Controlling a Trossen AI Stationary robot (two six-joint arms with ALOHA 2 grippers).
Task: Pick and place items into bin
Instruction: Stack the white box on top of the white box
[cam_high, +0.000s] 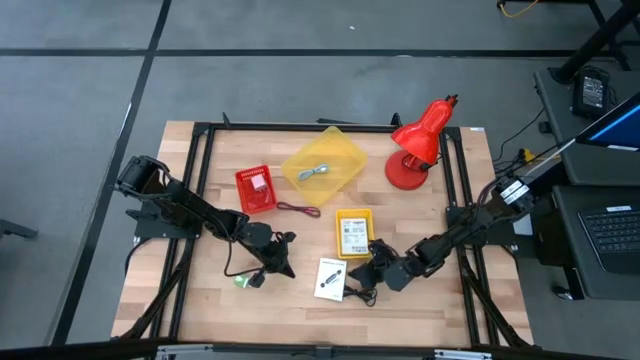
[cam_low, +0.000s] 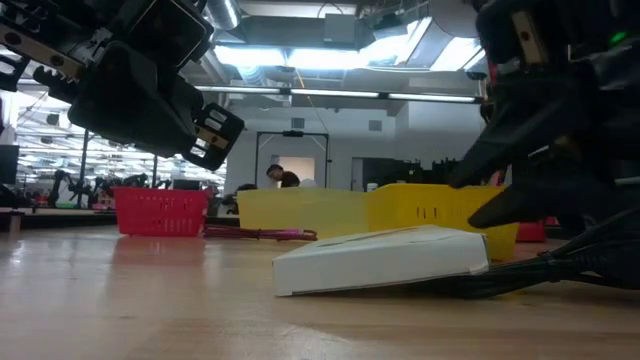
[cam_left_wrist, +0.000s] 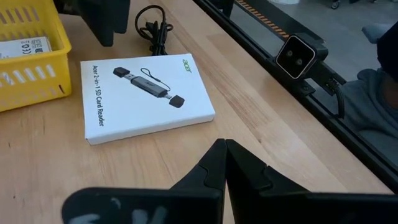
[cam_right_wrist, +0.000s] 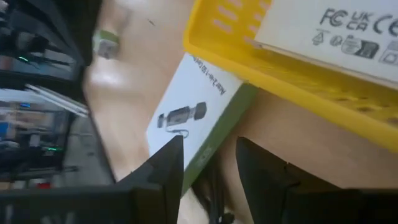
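Beside the white SD card reader box (cam_high: 330, 278) on the worktop (cam_high: 420, 305), your right claw (cam_high: 372, 262) stands open and empty; your left claw (cam_high: 283, 262) is closed, empty.

Dark jointed arms, black cables

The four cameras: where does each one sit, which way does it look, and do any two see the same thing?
High view: above the table, looking straight down; shows both arms, the left claw and right claw.
Low view: at tabletop height, looking across at the SD card reader box; arms hang in from above.
Left wrist view: on the left arm, looking past its shut claw at the same box.
Right wrist view: on the right arm, looking past its open claw.
Shared: all four see the white box.
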